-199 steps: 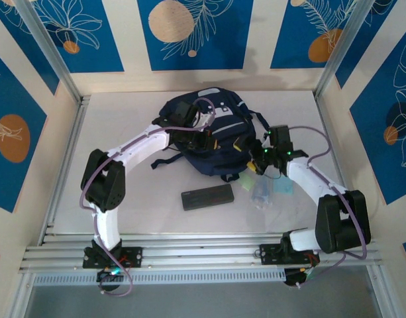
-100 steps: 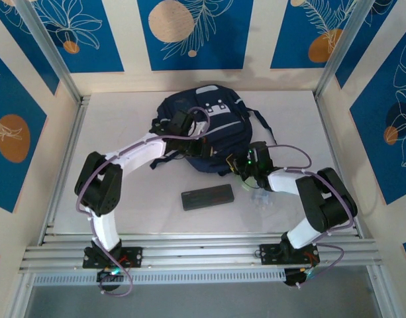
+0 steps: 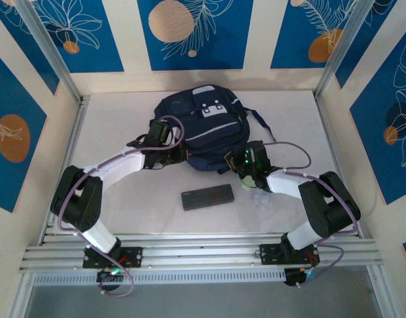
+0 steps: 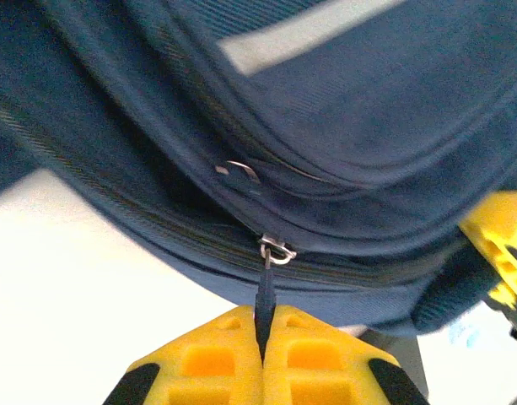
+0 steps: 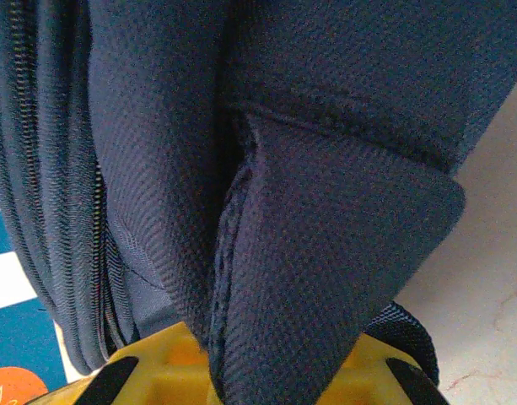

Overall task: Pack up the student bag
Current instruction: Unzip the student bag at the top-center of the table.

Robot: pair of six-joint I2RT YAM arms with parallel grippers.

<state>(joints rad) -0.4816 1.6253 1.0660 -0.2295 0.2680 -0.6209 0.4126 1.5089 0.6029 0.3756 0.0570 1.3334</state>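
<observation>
The student bag (image 3: 206, 126) lies flat at the middle of the table (image 3: 302, 119), nearer the far edge, with its grey stripe panels and white dotted patch facing up and a black strap trailing toward the right edge. At the bag's near left side, the left gripper (image 4: 262, 337) has its yellow fingers clenched on the dark zipper pull (image 4: 265, 291), which hangs from a metal slider on the zip along the bag's side. At the bag's near right corner, the right gripper (image 5: 262, 367) pinches a thick fold of navy fabric between its yellow fingers. On the bare table between the bag and the near edge lies a black flat case (image 3: 208, 197), apart from the bag. To its right, just beside the right arm, sits a small clear packet (image 3: 261, 197).
</observation>
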